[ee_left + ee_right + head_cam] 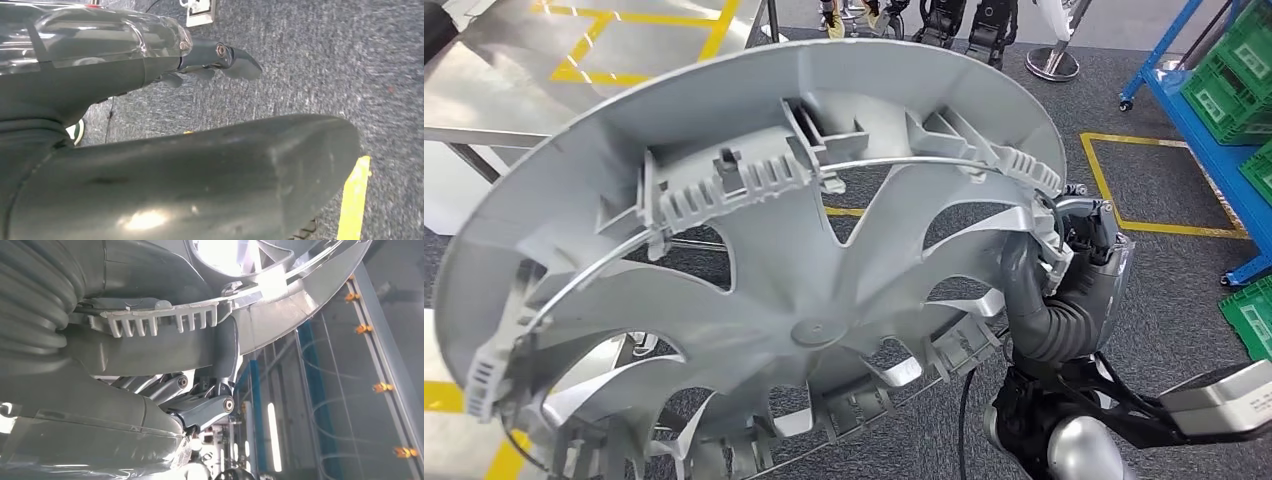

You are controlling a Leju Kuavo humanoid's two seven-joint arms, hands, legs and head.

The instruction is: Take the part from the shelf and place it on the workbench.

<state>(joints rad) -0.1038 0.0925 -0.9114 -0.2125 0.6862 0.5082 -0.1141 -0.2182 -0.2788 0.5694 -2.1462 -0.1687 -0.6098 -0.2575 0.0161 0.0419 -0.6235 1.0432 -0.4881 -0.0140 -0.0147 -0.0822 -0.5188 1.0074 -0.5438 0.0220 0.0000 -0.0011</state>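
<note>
Up close to the head cam, off any surface: the part filled most of the head view, carried in the air.
Part: silver wheel cover [754,260], inner side w/ ribs, clips and a wire ring facing the cam; tilted, its rim towards the upper left overlapped the workbench behind it, not resting on it.
Workbench: shiny metal top [544,70] w/ yellow tape lines, far-left area of the scene; part hung in front of its near edge, apart from the surface.
Floor: grey carpet [1144,90] w/ yellow tape boxes; blue rack [1214,140] w/ green crates at the far right, well apart from the part.
Right hand [1074,235]: grasping the wheel cover at its right rim; right wrist view showed thumb over the inner face by a toothed clip, fingers underneath on the outer side. Hold looked firm, but single-sided on a wide, light disc.
Left hand [220,55]: holding nothing, fingers lying fairly straight over the carpet, arm hanging low; looked released.
Step, as judged: part already off the shelf, mid-carry; placing not yet done.
Next move calls for: bring the part over the bench top, level it so the rim doesn't catch the near edge, lower till it rests flat, then let go.
Risk: one-edge grip means the disc could swing or slip if tilted fast.
</note>
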